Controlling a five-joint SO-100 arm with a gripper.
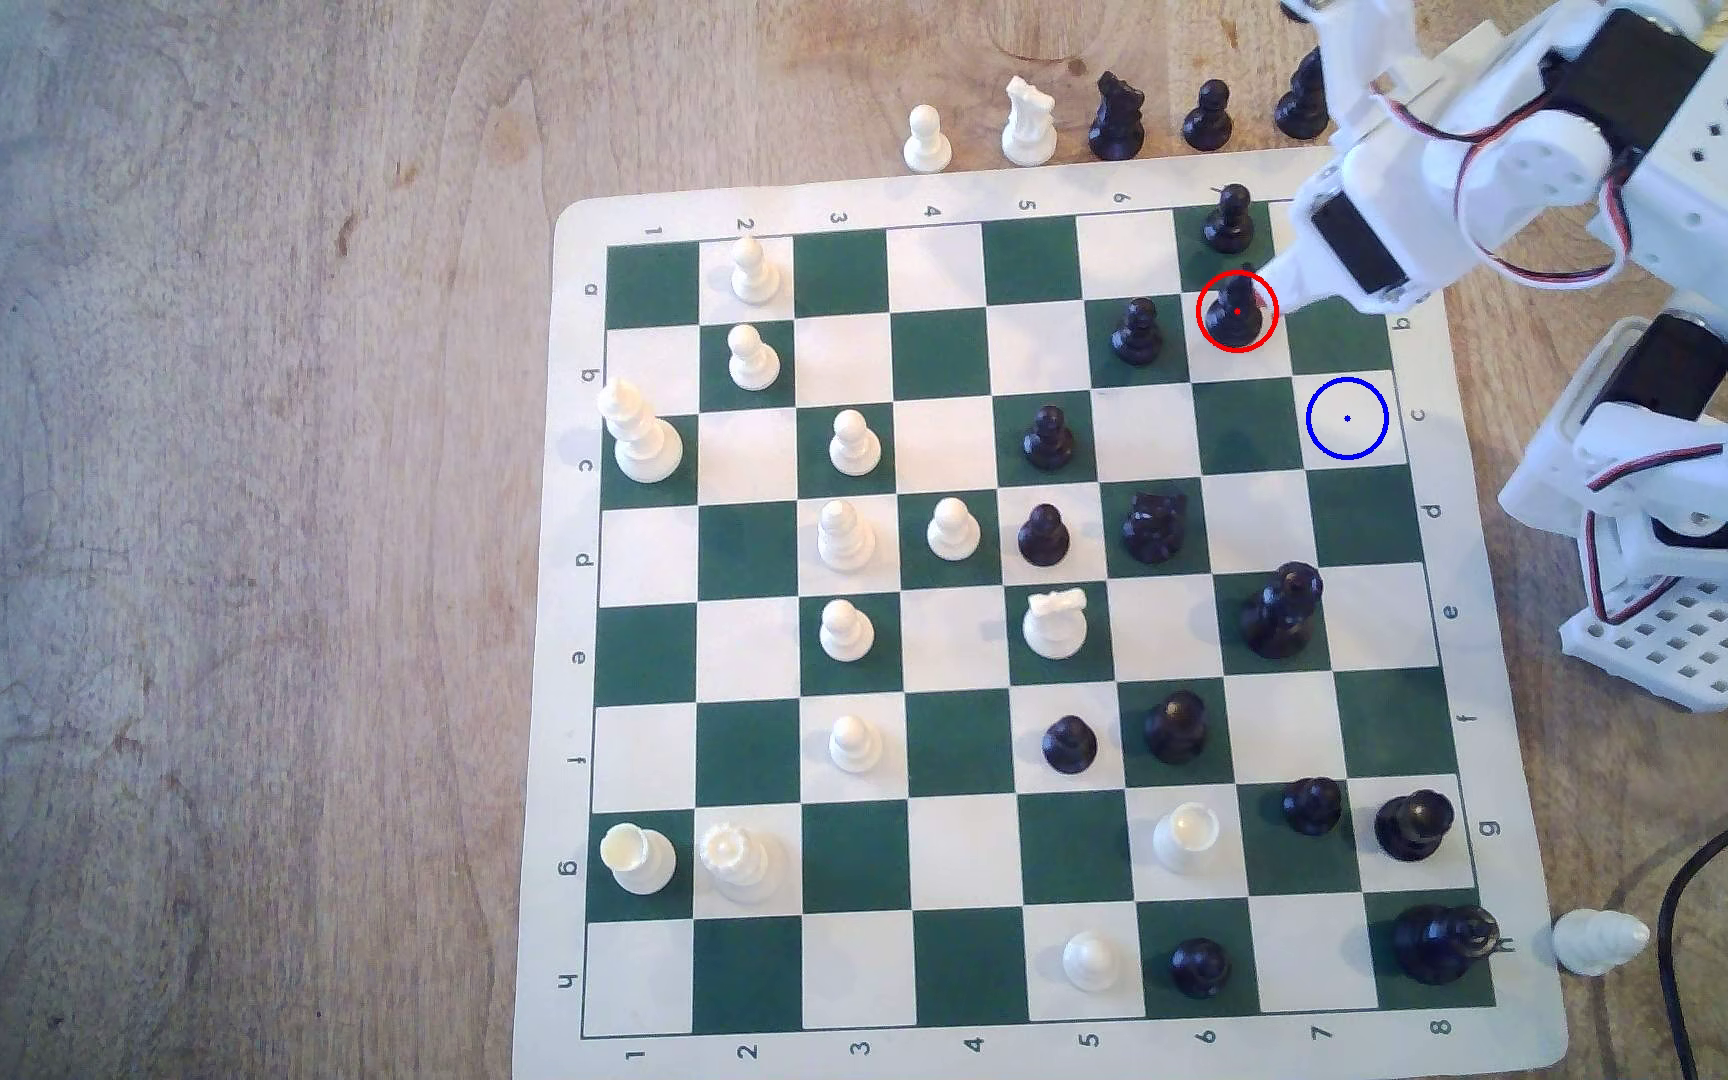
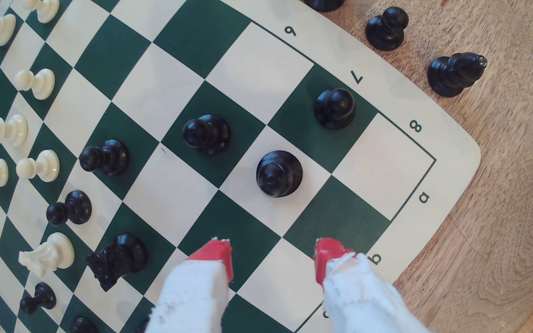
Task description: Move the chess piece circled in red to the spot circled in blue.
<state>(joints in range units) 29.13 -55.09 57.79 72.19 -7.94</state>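
The chess piece (image 1: 1236,312) stands ungrasped on its red-circled cream square, the end effector (image 2: 273,253) partly open just short of it, and transfer to the spot (image 1: 1347,417), at five o'clock in the exterior view, remains undone.

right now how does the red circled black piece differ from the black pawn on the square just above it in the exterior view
The chess piece stands on a cream square, the black pawn on a green one. The chess piece looks slightly taller, with a wider base. The open gripper lines up with the chess piece, not the pawn. Both are glossy black, upright and untouched.
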